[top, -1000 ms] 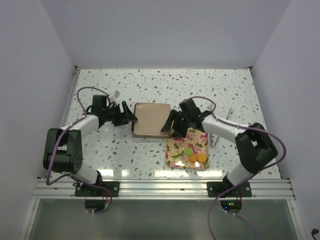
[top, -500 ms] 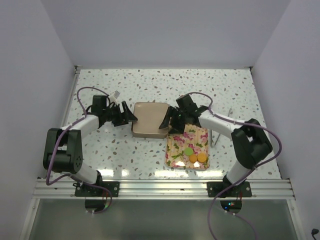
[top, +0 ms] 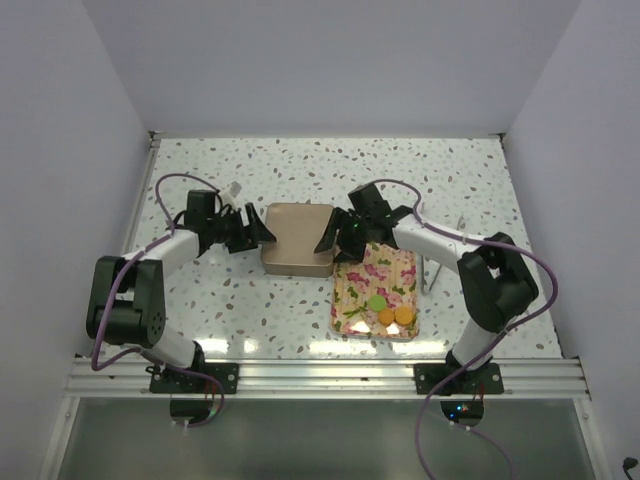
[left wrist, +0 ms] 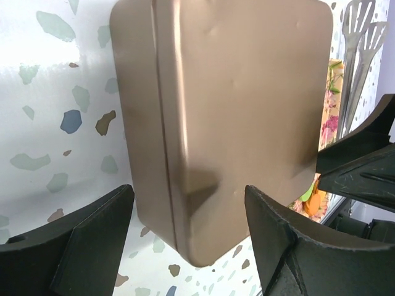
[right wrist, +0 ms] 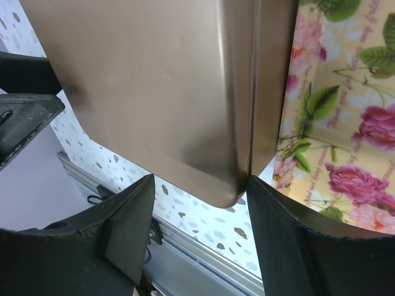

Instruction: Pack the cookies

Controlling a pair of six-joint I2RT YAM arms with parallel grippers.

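Observation:
Three cookies, one green (top: 376, 302) and two orange (top: 386, 316), lie at the near end of the floral tray (top: 385, 272). A bronze tin box (top: 297, 240) with its lid on sits left of the tray. My left gripper (top: 256, 232) is open at the box's left side, its fingers straddling a corner of the box (left wrist: 234, 111). My right gripper (top: 335, 238) is open at the box's right side, its fingers straddling another corner (right wrist: 154, 86), the right finger (right wrist: 296, 240) against the box's edge. Neither holds a cookie.
Metal tongs (top: 436, 258) lie right of the tray and show in the left wrist view (left wrist: 364, 37). A small white piece is part of the left gripper. The metal rail (top: 320, 375) runs along the near edge. White walls enclose the table.
My right gripper has swung farther back and left along the box's right side. The box has shifted slightly. The left gripper has barely moved.

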